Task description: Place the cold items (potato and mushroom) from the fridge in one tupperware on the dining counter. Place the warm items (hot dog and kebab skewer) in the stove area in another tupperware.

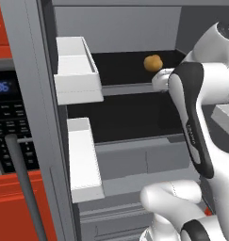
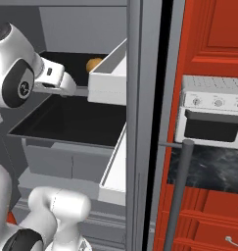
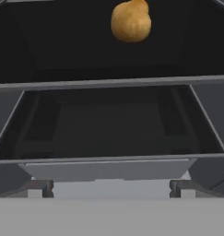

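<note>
Tan potato point(image 3: 131, 20) on fridge's upper shelf point(image 1: 120, 66), toward the back | step: reaching for cold item 1 | gripper point(image 3: 111, 188) wide open, short of it | next: advance, close on potato.

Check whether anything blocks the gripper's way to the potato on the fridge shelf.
Nothing visible does. The potato lies alone on the dark upper shelf, and the hand view shows open space from the open gripper to it, beyond the shelf's front edge.
</note>
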